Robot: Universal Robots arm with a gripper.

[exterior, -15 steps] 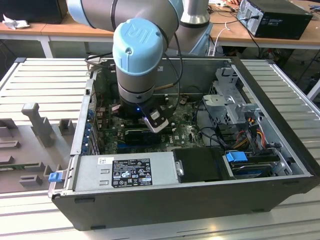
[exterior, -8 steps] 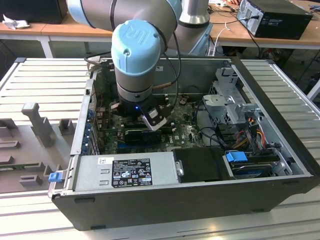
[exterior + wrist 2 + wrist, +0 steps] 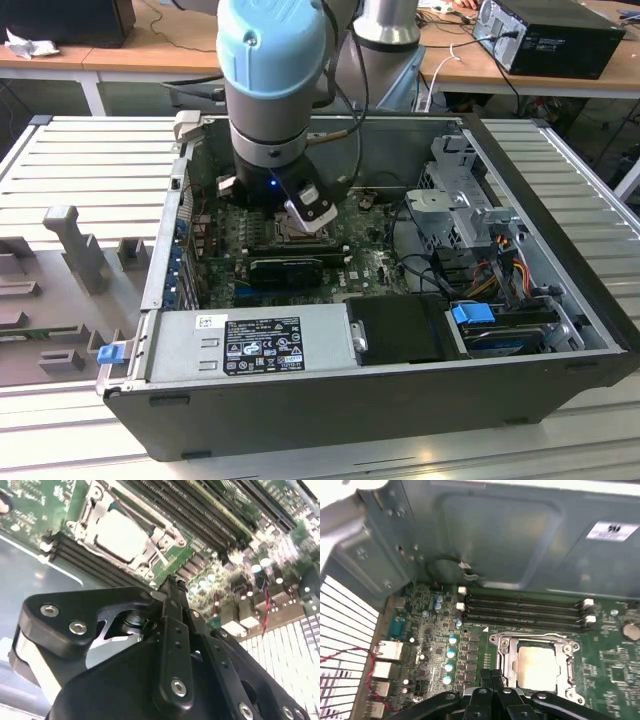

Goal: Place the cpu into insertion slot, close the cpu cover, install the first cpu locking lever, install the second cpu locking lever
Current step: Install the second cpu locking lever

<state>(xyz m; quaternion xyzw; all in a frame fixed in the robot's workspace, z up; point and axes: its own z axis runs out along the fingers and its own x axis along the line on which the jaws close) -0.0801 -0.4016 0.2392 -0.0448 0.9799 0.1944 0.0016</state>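
The cpu [image 3: 536, 666] is seen seated in the insertion slot [image 3: 506, 656], its pale face [image 3: 119, 536] exposed through the cut-out of the cpu cover [image 3: 150, 536], which is lying flat over the socket. A thin locking lever [image 3: 159, 556] is seen along one side of the frame; whether it is latched cannot be told. The socket is set on the green motherboard [image 3: 610, 655], beside the long black memory slots [image 3: 525, 611]. The gripper [image 3: 170, 587] is held just above the board near the socket, its black fingers [image 3: 492, 677] brought together with nothing between them. In the exterior view, the arm [image 3: 272, 90] is reaching down into the open computer case [image 3: 400, 385].
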